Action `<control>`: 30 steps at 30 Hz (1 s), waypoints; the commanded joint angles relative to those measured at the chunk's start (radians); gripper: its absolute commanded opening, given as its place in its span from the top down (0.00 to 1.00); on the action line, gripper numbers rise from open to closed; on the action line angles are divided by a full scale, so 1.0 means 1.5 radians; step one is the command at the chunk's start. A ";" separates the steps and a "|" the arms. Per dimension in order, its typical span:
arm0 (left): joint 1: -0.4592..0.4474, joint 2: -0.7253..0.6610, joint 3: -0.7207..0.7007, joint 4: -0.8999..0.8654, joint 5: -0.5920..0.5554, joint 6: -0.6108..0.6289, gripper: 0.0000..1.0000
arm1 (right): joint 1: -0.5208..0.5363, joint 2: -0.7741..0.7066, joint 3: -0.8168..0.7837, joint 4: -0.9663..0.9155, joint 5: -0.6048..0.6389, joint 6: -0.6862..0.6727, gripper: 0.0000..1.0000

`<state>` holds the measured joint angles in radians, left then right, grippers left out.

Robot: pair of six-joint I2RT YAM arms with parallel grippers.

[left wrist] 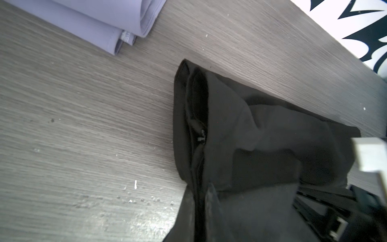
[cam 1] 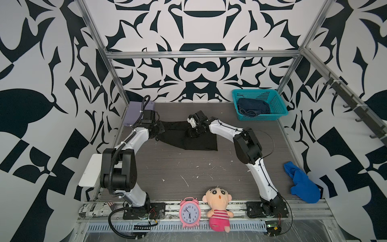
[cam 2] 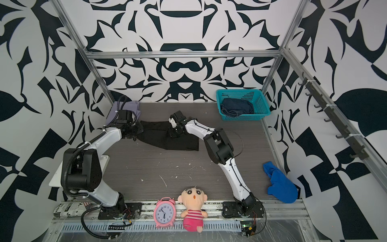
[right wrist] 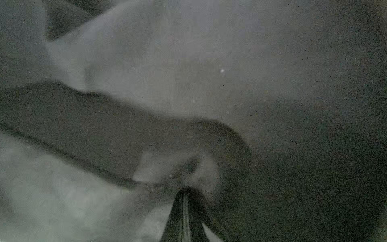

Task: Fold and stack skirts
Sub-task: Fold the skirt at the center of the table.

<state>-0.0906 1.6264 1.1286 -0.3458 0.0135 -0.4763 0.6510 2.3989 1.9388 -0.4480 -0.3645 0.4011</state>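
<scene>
**Bimanual fold, black skirt on the table.** The left gripper (cam 1: 159, 133) (cam 2: 137, 134) is closed at the left end of the black skirt (cam 1: 188, 142) (cam 2: 167, 142). In the left wrist view that end of the skirt (left wrist: 261, 136) bunches and runs in towards the camera, which is consistent with a grip on it. The right gripper (cam 1: 191, 133) (cam 2: 173, 133) points down onto the middle of the same garment. In the right wrist view its tips (right wrist: 184, 196) meet with no gap, pinching a raised fold of dark cloth (right wrist: 104, 117); the rest of that view is blurred.

**Task items.**
- The black skirt lies spread between the two grippers in the rear half of the wood-grain table (cam 1: 188, 167). Its near right corner is flat and pointed.
- The lavender skirt (cam 1: 132, 113) (cam 2: 113, 115) (left wrist: 94, 23) lies folded in the back left corner, behind the left wrist and apart from the black skirt.
- The denim skirt (cam 1: 253, 106) (cam 2: 236, 105) is heaped inside the teal mesh basket (cam 1: 259, 118) (cam 2: 243, 117) in the back right corner.

**Edges and room.**
- The front half of the table is bare apart from white flecks.
- A royal-blue cloth (cam 1: 301, 184) (cam 2: 280, 186) lies against the right edge, outside the right arm.
- A pink alarm clock (cam 1: 189, 211) and a plush doll (cam 1: 218, 207) rest on the front rail between the arm bases.
- A rolled newspaper (cam 1: 94, 209) lies at the front left.
</scene>
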 commanded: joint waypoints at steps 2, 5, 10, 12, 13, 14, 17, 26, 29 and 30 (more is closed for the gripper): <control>-0.006 -0.007 0.048 -0.032 -0.007 0.021 1.00 | 0.003 0.005 0.018 -0.017 -0.002 0.018 0.94; -0.020 -0.002 0.090 -0.047 -0.010 0.036 1.00 | 0.002 0.003 -0.002 0.003 0.000 0.032 0.94; -0.083 0.038 0.193 -0.083 -0.022 0.070 1.00 | 0.003 0.002 -0.012 0.018 -0.003 0.042 0.94; -0.115 0.062 0.233 -0.091 -0.026 0.080 1.00 | 0.003 0.000 -0.015 0.022 -0.006 0.046 0.95; -0.134 0.078 0.255 -0.094 -0.026 0.088 1.00 | 0.002 0.000 -0.018 0.026 -0.008 0.048 0.95; -0.153 0.097 0.278 -0.098 -0.030 0.095 1.00 | 0.002 -0.002 -0.020 0.031 -0.010 0.048 0.95; -0.194 0.150 0.340 -0.122 -0.042 0.103 1.00 | 0.002 -0.006 -0.028 0.038 -0.014 0.048 0.94; -0.223 0.153 0.322 -0.110 -0.060 0.095 1.00 | -0.013 -0.064 -0.107 0.098 -0.024 0.049 0.93; -0.223 0.124 0.298 -0.107 -0.075 0.098 1.00 | -0.026 -0.096 -0.139 0.138 -0.046 0.049 0.92; -0.223 0.114 0.293 -0.108 -0.078 0.102 1.00 | -0.032 -0.107 -0.149 0.154 -0.059 0.051 0.91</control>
<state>-0.4297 1.8633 1.5925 -0.4957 -0.0731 -0.3378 0.6281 2.3165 1.7454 -0.2810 -0.4156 0.4702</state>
